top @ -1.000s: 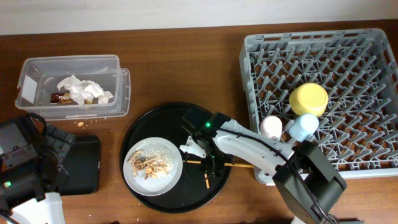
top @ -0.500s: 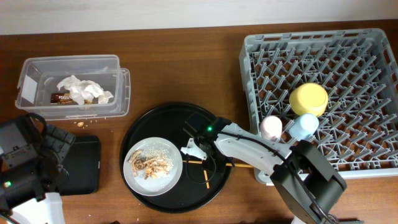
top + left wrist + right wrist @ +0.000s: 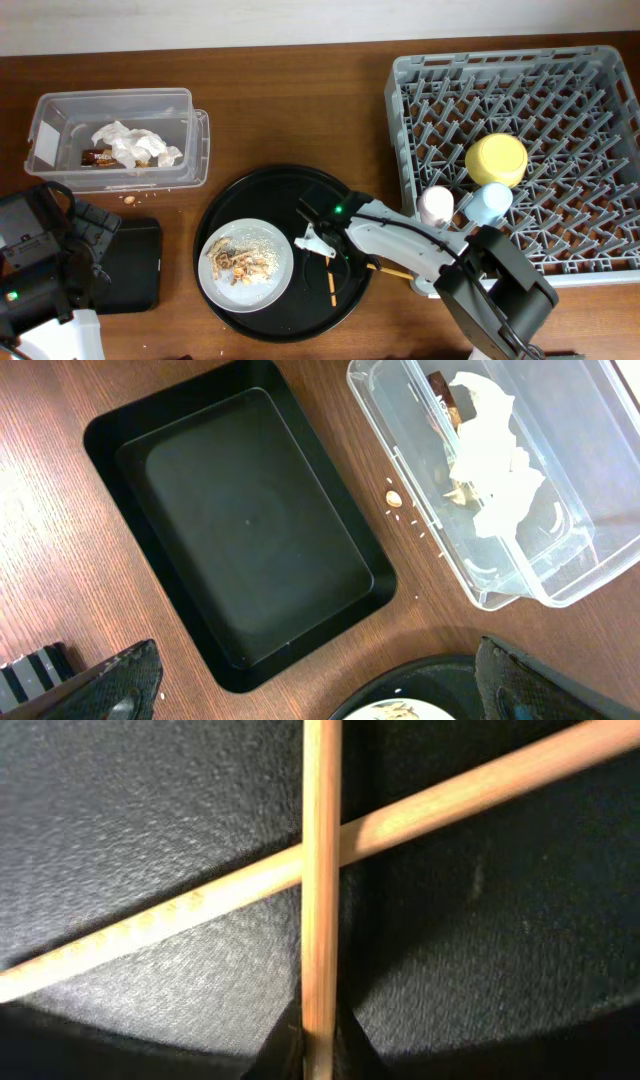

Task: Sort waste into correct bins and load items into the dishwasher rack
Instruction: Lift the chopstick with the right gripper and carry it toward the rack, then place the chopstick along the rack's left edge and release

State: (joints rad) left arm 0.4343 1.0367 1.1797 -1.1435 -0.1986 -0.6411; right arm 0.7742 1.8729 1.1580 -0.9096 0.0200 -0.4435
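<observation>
The waste is only partly sorted: the crumpled tissue (image 3: 135,146) and the snack wrapper (image 3: 96,157) already lie in the clear tub (image 3: 110,97) near the far-left corner, while several crumbs sit on the wood just beside it. The shallow black tray (image 3: 245,540) at the left edge holds nothing. The left gripper (image 3: 320,685) hangs above it with its jaws wide apart. At the middle of the front edge, on the round black tray (image 3: 260,195), the plate (image 3: 285,282) carries the food scraps (image 3: 240,264), so they are not yet binned. Beside the plate lie the crossed chopsticks (image 3: 332,282). The right gripper (image 3: 325,246) is low over them, and its jaws appear pressed together on one stick. At the right side, the rack (image 3: 400,130) already holds the pink cup (image 3: 436,205), the blue cup (image 3: 490,203) and the yellow bowl (image 3: 496,160). In my judgement the plate and the chopsticks remain to be loaded. The white label (image 3: 42,148) on the tub shows no readable writing, and the print on the wrapper is too small to read.
</observation>
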